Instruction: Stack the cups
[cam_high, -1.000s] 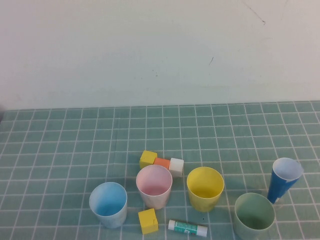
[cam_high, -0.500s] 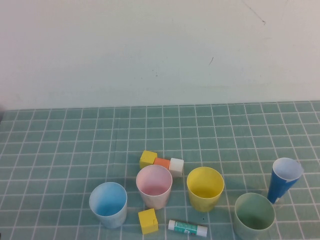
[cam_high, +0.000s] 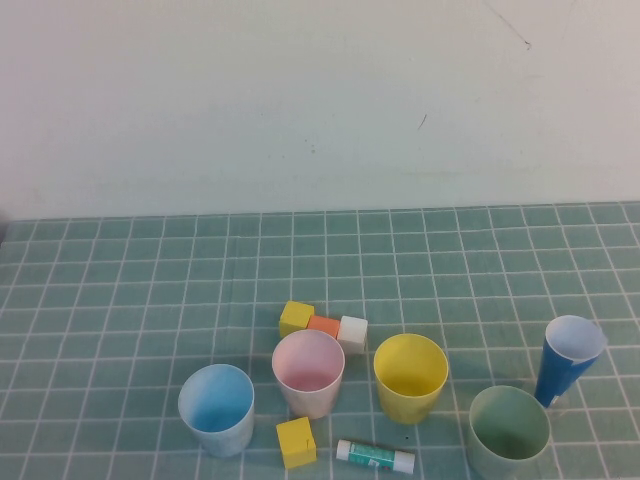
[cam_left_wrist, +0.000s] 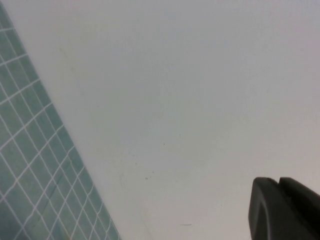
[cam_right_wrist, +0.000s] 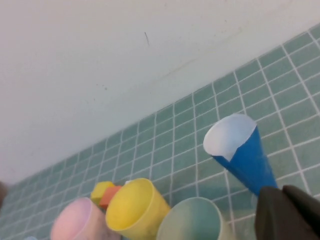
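We see four small tapered cups standing upright and apart on a green mat (cam_high: 120, 300) ruled with a white grid, none nested in another. Taking the pink cup (cam_high: 309, 372) as the dial's centre, the light blue cup (cam_high: 217, 409) sits at about 8 o'clock, the yellow cup (cam_high: 410, 377) at 3 o'clock, and the pale green cup (cam_high: 510, 432) further out near 4 o'clock, close to the near edge. All four look smooth, matte and thin-walled, with round open mouths.

At 12 o'clock from the pink cup we find a row of three small cubes touching side by side: a yellow block (cam_high: 296, 318), an orange block (cam_high: 323, 324) and a white block (cam_high: 352, 332). A second yellow cube (cam_high: 296, 442) lies at 6 o'clock, and a glue stick (cam_high: 375, 456) with a teal label lies on its side beyond it, toward 5 o'clock. A taller, narrow dark-blue cup (cam_high: 567, 360) with a white inside leans at the far right.

Behind the mat rises a plain white wall (cam_high: 320, 100).

The left gripper (cam_left_wrist: 287, 210) shows only as dark, rounded fingers pressed together, facing the wall. The right gripper (cam_right_wrist: 290, 215), likewise closed and holding nothing, is held high, well back from the dark-blue cup.
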